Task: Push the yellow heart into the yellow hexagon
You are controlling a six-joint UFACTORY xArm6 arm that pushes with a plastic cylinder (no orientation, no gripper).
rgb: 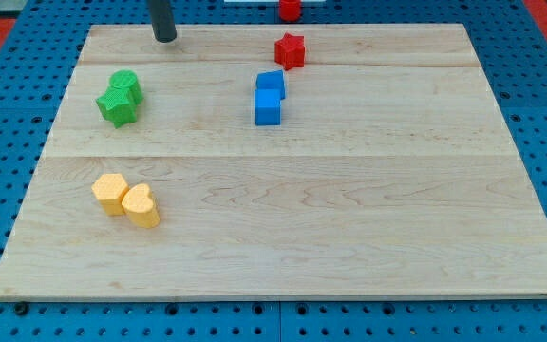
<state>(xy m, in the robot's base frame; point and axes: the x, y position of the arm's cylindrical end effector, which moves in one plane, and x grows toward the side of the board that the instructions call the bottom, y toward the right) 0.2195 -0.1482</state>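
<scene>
The yellow heart lies at the view's lower left of the wooden board. It touches the yellow hexagon, which sits just to its left. My tip is at the view's top, left of centre, near the board's top edge. It is far above both yellow blocks and touches no block.
Two green blocks, one star-shaped, sit together at the view's left. Two blue blocks stand together near the centre top. A red star lies above them. A red block sits off the board at the top edge.
</scene>
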